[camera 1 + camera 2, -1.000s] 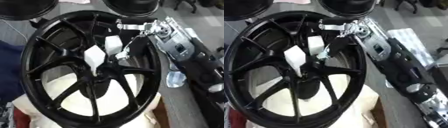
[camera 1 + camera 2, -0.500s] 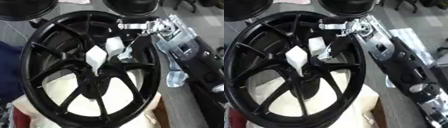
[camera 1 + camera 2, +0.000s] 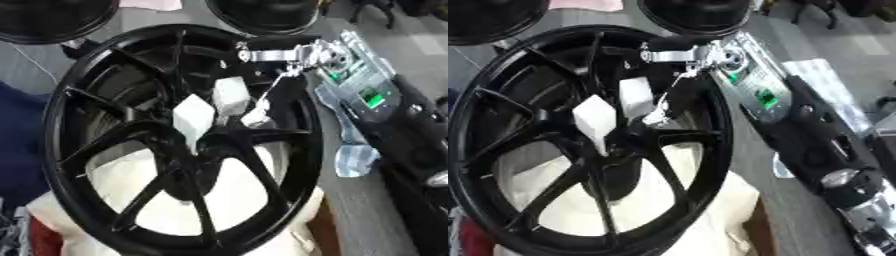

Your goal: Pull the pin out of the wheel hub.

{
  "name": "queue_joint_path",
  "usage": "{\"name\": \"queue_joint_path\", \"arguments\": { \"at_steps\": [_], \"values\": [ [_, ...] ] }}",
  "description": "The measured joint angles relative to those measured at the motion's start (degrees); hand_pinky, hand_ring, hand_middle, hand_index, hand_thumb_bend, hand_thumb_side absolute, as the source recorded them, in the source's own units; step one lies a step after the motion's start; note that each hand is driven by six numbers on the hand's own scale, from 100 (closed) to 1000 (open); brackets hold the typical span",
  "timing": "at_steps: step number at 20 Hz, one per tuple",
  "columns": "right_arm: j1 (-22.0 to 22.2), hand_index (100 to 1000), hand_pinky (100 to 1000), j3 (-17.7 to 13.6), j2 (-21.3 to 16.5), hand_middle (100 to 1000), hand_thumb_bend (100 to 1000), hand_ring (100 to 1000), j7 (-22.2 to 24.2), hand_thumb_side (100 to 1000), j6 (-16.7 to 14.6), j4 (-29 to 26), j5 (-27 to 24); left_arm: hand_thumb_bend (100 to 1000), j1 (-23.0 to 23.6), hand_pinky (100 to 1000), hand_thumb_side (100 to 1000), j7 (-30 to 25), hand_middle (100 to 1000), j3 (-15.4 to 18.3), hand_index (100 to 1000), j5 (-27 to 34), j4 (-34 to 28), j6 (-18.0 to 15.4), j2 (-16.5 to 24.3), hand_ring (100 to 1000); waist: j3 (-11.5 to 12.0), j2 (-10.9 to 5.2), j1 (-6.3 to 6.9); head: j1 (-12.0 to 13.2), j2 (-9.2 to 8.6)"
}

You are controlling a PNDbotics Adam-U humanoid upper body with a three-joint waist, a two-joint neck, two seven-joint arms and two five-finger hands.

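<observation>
A large black wheel hub with thin spokes fills the middle, lying on a cream cloth over a grey surface. The right arm runs in from the lower right, black with silver joints; the right eye view shows its whole length down to a silver joint at the corner, which the left eye view cuts off. Both eye views show parts of a pale blue rag by the rim. The right hand reaches over the rim to the hub's centre, a thin silver rod of its own linkage slanting up toward the wrist. No writing can be read. Two more dark wheels lie at the far edge.
</observation>
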Motion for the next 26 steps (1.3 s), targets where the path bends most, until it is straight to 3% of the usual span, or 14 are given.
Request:
{"name": "queue_joint_path", "arguments": {
  "at_steps": [9,21,26],
  "values": [
    [-0.25,766,829,-0.25,-0.02,544,381,813,-0.9,358,-0.36,0.95,0.52,127,-0.11,792,957,-0.29,456,-0.24,672,-0.48,0.05,0.29,-0.27,567,0.24,0.3,0.16,-0.42,-0.5],
    [-0.34,720,796,-0.25,-0.02,499,360,787,-2.06,395,0.97,0.94,0.21,127,-0.49,793,958,-0.52,456,-0.55,672,-0.91,0.77,0.53,-0.48,567,0.24,0.34,0.14,-0.48,-0.49],
    [-0.34,662,770,-0.25,-0.01,449,280,766,-2.55,392,1.55,0.94,0.07,127,-0.51,795,959,-0.59,457,-0.55,672,-0.92,1.12,0.62,-0.48,566,0.24,0.34,0.12,-0.55,-0.48]
  ]
}}
